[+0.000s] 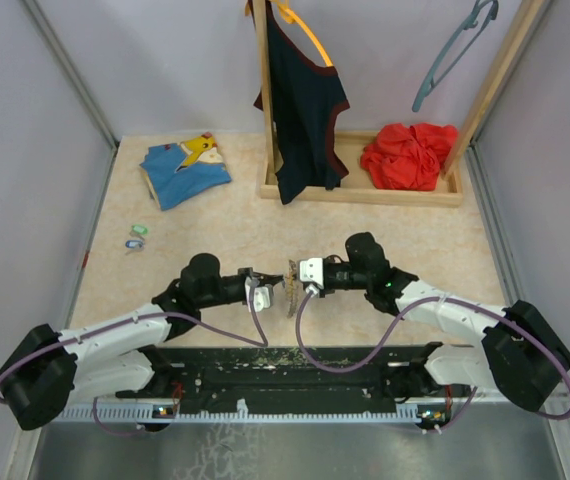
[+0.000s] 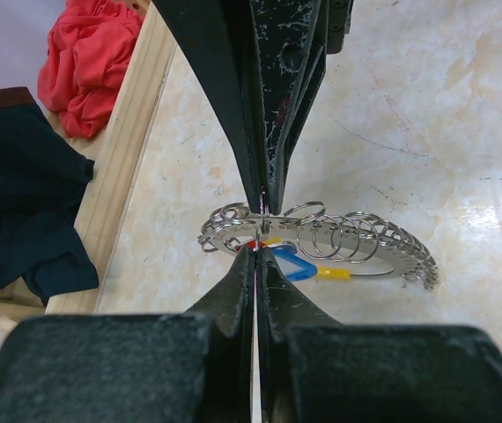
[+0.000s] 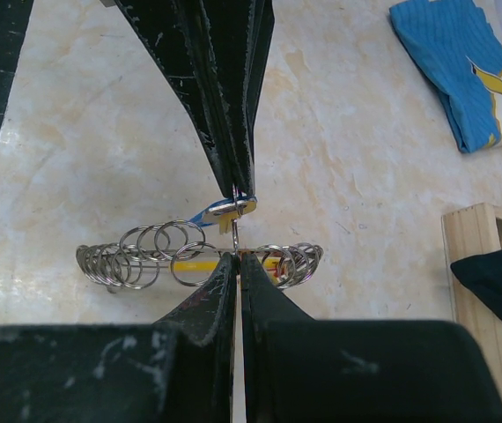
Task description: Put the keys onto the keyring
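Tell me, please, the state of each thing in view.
keyring: gripped from both sides
left gripper: shut on keyring
right gripper: shut on keyring
keys: two lying loose, others on the ring
blue shirt: folded
dark top: hanging up
red cloth: crumpled
teal hanger: hanging empty

No text, label, brand or number can be read anywhere.

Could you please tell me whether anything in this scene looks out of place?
Two keys lie near the left side of the table, far from the keyring, which the left hand and right hand both pinch shut mid-table. Otherwise only the red cloth, crumpled on the base of the wooden rack, looks untidy.
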`<move>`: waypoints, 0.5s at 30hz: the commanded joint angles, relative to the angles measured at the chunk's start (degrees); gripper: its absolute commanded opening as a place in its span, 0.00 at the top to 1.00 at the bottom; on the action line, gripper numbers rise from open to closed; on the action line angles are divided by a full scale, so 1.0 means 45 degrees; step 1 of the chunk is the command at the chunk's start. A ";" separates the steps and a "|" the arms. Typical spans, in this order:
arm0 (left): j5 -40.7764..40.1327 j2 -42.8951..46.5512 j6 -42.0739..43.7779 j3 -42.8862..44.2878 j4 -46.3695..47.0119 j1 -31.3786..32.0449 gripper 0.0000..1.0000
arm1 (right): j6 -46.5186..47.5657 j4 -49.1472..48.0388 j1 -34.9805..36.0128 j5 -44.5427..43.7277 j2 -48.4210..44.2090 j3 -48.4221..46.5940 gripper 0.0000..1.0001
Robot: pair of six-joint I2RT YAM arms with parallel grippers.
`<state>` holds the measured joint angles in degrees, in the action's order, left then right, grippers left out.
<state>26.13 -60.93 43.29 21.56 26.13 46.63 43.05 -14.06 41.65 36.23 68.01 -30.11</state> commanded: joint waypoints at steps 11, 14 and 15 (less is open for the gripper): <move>0.0000 -0.0240 -0.0191 0.0598 -0.0655 0.0106 1.00 | 0.0102 -0.0755 0.0149 -0.0017 -0.0057 -0.0290 1.00; 0.0002 -0.0216 -0.0215 0.0578 -0.0631 0.0093 1.00 | 0.0108 -0.0744 0.0146 0.0044 0.0019 -0.0299 1.00; -0.0005 -0.0202 -0.0224 0.0565 -0.0604 0.0102 1.00 | 0.0103 -0.0715 0.0140 0.0063 0.0038 -0.0313 1.00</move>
<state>25.93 -61.87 42.85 22.63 23.53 46.63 43.03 -14.06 41.91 35.14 68.01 -30.11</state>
